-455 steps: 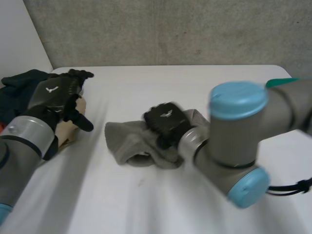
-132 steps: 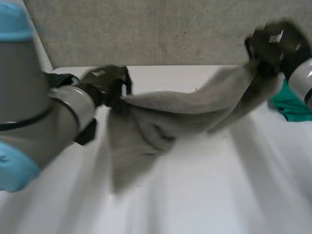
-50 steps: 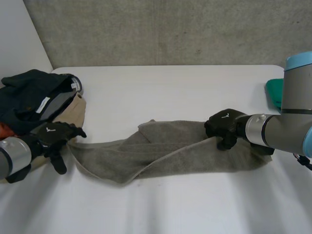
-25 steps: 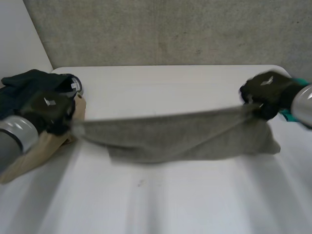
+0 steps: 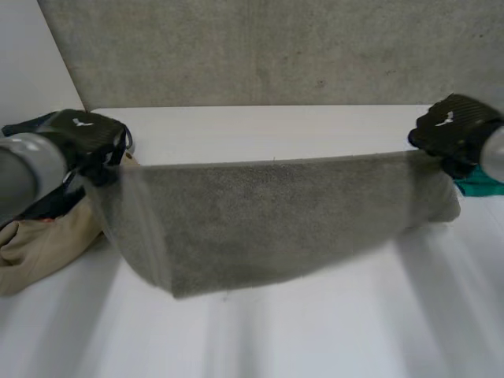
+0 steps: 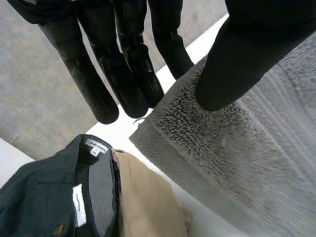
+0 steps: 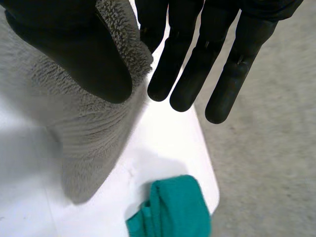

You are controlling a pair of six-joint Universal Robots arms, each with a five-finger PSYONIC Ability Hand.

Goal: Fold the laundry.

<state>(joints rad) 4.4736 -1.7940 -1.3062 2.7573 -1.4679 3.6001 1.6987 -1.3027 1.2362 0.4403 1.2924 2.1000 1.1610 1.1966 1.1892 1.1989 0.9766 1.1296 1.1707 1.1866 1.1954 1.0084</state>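
The towel (image 5: 268, 216) hangs stretched over the counter (image 5: 331, 331), left robot hand (image 5: 87, 138) and right robot hand (image 5: 455, 134) each pinching a top corner, so best hold it taut and level, then lower it flat without slackening.

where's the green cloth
In the head view the green cloth lies at the table's right side, close to the right hand and beside the grey towel's end.

My left robot hand (image 5: 93, 138) and right robot hand (image 5: 455, 132), matt black, pinch a grey terry-cloth towel (image 5: 268, 216), looped and fuzzy, over the smooth white worktop (image 5: 315, 339); rough concrete wall (image 5: 276, 47) behind.
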